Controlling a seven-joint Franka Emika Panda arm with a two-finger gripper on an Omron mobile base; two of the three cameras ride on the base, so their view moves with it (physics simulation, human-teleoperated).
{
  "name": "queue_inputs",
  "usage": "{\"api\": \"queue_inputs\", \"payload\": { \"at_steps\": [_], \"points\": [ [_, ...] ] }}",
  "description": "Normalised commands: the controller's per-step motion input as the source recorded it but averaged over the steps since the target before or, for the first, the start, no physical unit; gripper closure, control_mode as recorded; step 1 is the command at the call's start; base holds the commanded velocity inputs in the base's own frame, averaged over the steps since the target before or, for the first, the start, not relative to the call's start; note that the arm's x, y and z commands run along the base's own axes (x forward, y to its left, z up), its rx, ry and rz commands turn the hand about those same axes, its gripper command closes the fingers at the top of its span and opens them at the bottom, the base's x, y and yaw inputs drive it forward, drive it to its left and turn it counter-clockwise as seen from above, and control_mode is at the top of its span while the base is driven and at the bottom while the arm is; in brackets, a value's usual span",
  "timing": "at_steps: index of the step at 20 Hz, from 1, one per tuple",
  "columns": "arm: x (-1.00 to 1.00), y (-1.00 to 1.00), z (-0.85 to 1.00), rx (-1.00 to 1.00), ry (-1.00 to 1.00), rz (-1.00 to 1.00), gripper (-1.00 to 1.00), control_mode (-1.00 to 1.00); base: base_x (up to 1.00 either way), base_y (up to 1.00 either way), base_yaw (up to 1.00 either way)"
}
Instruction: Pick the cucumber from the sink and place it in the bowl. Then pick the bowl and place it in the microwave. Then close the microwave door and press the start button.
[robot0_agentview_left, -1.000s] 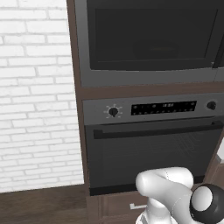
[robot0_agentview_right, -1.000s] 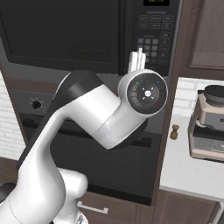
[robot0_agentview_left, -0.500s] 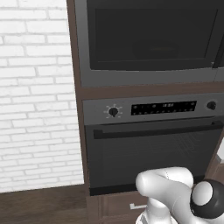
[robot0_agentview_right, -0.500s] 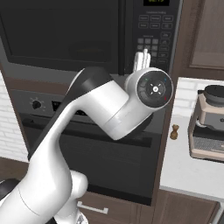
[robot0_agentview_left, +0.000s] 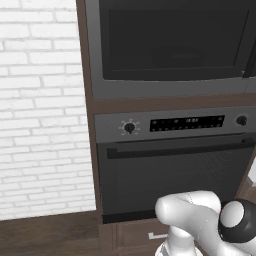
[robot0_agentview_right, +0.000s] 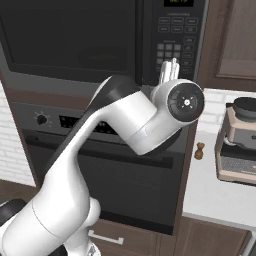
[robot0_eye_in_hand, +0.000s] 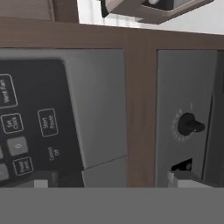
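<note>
Since approx 1 s ago the arm has swung its hand to the right: in the right base view the gripper (robot0_agentview_right: 168, 67) now sits just at the keypad (robot0_agentview_right: 173, 46) on the right side of the microwave (robot0_agentview_right: 95, 40), where before it was further left. The microwave door (robot0_agentview_left: 172, 45) looks shut, so prob. only the start press is left; no bowl or cucumber visible, presumably inside. Jaws: fingers look wide apart w/ nothing between them, but can't tell for sure. Hand view is rolled sideways; the start button (robot0_eye_in_hand: 48, 122) reads "Start / Pause", another looks like "Power Level", rest too blurred. Oven knob (robot0_eye_in_hand: 189, 124) shows to the right, coffee machine (robot0_agentview_right: 239, 140) on the counter (robot0_agentview_right: 210, 192).
</note>
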Motion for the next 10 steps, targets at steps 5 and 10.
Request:
{"api": "queue_inputs", "payload": {
  "at_steps": [5,10],
  "points": [
    [0.21,-0.14,-0.01,0.02,0.0,0.0,-1.0,-1.0,0.0,0.0,0.0],
    [0.2,-0.14,0.0,0.02,0.0,0.0,-1.0,-1.0,0.0,0.0,0.0]
  ]
}}
